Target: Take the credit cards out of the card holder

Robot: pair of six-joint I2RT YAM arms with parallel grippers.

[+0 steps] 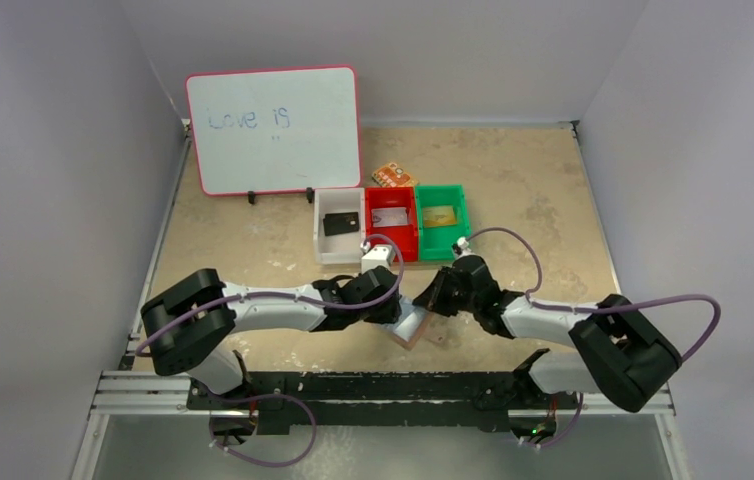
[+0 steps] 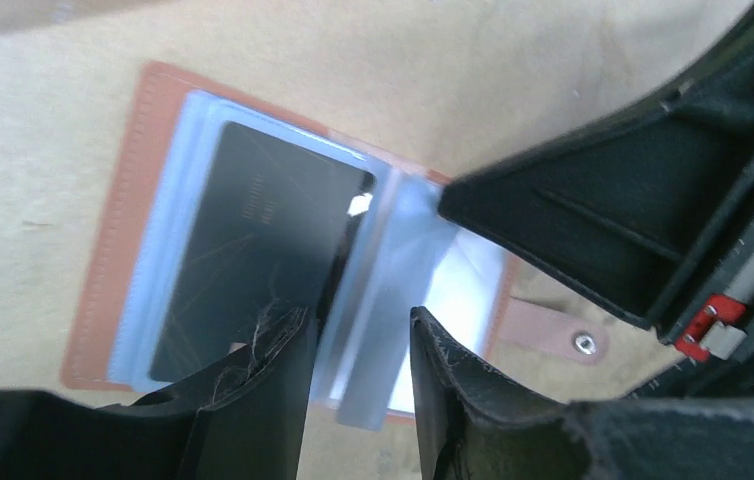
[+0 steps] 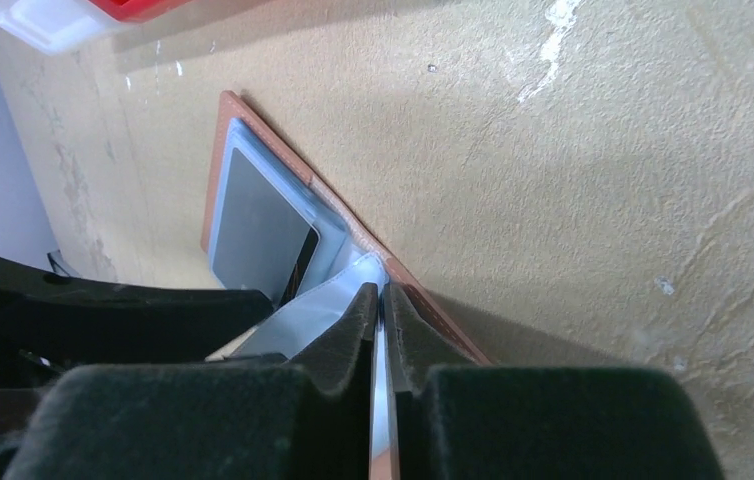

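The counter (image 1: 513,180) carries the card holder near the middle of its near edge. The right claw (image 3: 381,295) is clamped on the open card holder (image 2: 133,230). The left claw (image 2: 358,318) is spread astride a pale blue sleeve (image 2: 378,340). A dark card (image 2: 253,250) sits in a pocket.

Pale grey-lilac walls (image 1: 53,150) around a tan tabletop (image 1: 513,180), a pink-framed whiteboard (image 1: 273,130) at the back.
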